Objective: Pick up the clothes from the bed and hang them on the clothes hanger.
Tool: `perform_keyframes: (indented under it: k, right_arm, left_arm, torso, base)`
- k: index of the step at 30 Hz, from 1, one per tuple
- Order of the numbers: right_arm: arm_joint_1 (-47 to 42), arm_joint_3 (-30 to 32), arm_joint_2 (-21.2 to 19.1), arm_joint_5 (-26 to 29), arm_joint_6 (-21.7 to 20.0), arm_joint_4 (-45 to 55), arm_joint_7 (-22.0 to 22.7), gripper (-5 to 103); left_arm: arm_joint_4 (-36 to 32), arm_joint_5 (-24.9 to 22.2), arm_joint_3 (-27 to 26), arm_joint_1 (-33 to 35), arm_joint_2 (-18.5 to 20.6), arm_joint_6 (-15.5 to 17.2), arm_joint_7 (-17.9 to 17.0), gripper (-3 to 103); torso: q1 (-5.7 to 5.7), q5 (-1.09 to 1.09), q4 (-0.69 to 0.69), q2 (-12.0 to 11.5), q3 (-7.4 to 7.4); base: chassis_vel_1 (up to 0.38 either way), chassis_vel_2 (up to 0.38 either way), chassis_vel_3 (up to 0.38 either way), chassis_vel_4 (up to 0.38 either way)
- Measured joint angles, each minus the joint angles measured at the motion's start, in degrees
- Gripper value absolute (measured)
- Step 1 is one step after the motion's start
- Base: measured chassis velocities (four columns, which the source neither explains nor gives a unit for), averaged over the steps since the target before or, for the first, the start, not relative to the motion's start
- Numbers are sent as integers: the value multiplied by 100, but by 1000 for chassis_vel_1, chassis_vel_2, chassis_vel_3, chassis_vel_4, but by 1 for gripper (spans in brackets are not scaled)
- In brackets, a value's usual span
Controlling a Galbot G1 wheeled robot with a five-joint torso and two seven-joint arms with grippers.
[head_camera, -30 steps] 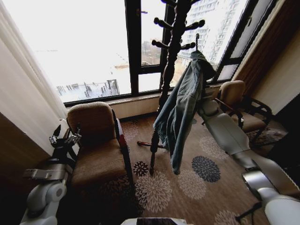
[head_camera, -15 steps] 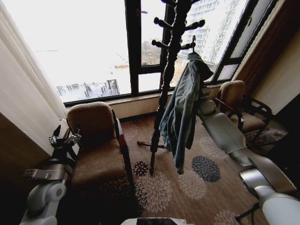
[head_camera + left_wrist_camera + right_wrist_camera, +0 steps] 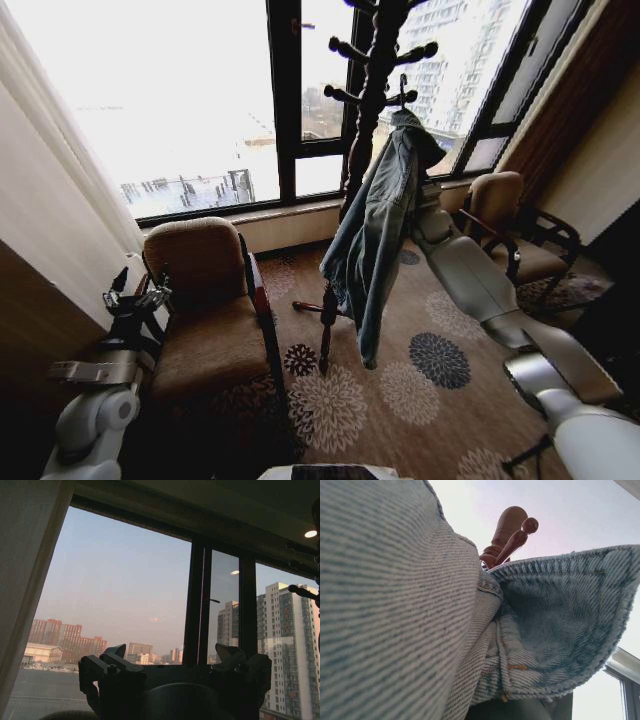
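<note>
The clothes, a light-blue denim jacket (image 3: 385, 230), hang in the air against the dark wooden coat stand (image 3: 362, 130). The clothes hanger's small black hook (image 3: 403, 85) sticks up from the collar, right at a peg; the hanger's frame is hidden inside the jacket. My right arm (image 3: 470, 270) reaches up from the lower right, and its end is hidden behind the jacket's shoulder. Up close, the right wrist view has denim (image 3: 395, 605) and a wooden peg (image 3: 512, 527). My left gripper (image 3: 135, 292) (image 3: 172, 655) is parked low at the left, open and empty. The bed is out of view.
A brown armchair (image 3: 205, 310) stands just left of the stand's base, and a second armchair (image 3: 512, 225) sits behind my right arm. Large windows (image 3: 180, 90) and a pale curtain (image 3: 50, 200) close off the back and left. Patterned carpet (image 3: 410, 390) lies open in front.
The right arm has carried the jacket a little to the left, closer to the stand; the hook now sits at a peg. The left arm has stayed still.
</note>
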Motion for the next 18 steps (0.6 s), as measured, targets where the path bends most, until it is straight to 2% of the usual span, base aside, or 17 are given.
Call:
perform_keyframes:
  k: [8, 18]
  right_arm:
    - [38, -63, 110, -31, -10, -34, -1, 17]
    - [38, -105, 60, -23, -51, 60, 12, 17]
  left_arm:
    - [23, 2, -17, -4, 4, -8, 8, 100]
    - [36, -5, -21, -10, 13, -15, 19, 100]
  torso:
    - [0, 0, 1, 0, 0]
    - [0, 1, -1, 0, 0]
  base:
    - [0, 0, 0, 0]
    - [0, 0, 0, 0]
